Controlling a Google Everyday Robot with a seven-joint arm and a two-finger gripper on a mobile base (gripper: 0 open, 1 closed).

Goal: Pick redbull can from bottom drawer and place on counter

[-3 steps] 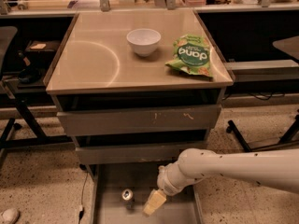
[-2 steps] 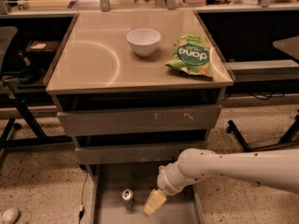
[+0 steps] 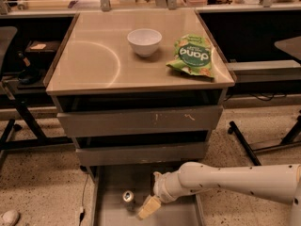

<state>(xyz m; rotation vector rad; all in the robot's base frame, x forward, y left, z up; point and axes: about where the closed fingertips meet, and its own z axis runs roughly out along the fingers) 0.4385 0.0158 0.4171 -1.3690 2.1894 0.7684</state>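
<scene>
The redbull can stands upright on the grey floor of the open bottom drawer, toward its left side. My gripper reaches down into the drawer from the right on a white arm. Its cream fingers hang just right of the can, slightly nearer the front, and do not touch it. The beige counter tops the cabinet above.
A white bowl and a green chip bag lie on the counter. Two shut scratched drawers sit above the open one. Dark side tables flank the cabinet, with metal legs on the right floor.
</scene>
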